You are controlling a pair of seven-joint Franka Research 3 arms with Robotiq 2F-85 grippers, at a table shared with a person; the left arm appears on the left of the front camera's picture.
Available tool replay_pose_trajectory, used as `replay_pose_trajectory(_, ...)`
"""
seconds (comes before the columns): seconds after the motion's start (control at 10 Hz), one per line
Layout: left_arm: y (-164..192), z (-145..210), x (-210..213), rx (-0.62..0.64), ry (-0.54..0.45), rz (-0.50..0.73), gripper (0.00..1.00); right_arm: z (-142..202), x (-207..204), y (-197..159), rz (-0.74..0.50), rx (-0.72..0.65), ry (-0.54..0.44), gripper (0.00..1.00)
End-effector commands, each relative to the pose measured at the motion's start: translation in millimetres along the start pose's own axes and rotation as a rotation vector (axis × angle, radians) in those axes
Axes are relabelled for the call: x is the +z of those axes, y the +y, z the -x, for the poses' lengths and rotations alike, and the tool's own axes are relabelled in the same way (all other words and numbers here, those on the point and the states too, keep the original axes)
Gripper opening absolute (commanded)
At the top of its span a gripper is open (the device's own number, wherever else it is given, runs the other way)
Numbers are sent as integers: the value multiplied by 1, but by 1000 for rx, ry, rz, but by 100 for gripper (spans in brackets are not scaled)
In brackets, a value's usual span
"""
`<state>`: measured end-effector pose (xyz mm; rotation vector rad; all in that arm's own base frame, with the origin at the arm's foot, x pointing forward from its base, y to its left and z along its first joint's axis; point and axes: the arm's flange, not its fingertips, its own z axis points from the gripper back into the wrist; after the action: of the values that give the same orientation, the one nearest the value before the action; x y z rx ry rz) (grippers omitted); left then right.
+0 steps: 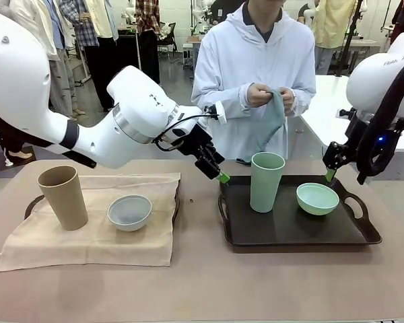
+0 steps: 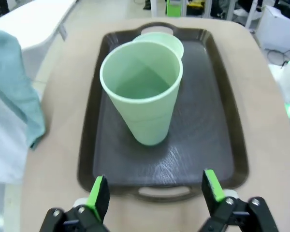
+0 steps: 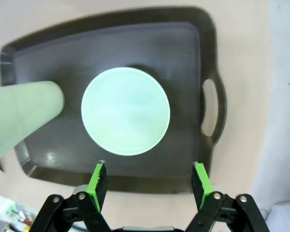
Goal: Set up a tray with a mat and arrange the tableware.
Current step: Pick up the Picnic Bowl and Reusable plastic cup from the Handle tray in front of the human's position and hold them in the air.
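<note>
Across table (image 1: pixel 209 282), person (image 1: pixel 256 60) holds teal cloth (image 1: pixel 273 124) beyond tray (image 1: pixel 289 232).

Both arms reach toward the middle, left fingers (image 2: pixel 99 195) and right fingers (image 3: pixel 100 181) spread apart, empty.

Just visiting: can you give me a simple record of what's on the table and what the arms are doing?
left tray: under beige mat, with tan cup and white bowl
right tray: no mat; pale green cup and pale green bowl on it
left tool: open, at right tray's left handle
right tool: open, above right tray's far right side
person: holds teal cloth at far side
</note>
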<state>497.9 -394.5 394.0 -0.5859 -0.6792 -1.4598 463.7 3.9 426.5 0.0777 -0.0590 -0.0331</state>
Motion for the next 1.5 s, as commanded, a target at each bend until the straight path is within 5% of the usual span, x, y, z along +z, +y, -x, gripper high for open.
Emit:
replay_pose_trajectory(0.0, 1, 19, -24, -74, -122, 15, 100, -3, -17, -1, 39, -34, -11, 89)
replay_pose_trajectory(0.8, 17, 46, -86, -87, -188, 71, 100, -20, -60, -19, -54, 0, 60, 89)
replay_pose_trajectory(1.4, 18, 22, -112, -136, -219, 105, 100, -26, -69, 0, -54, 35, 79, 89)
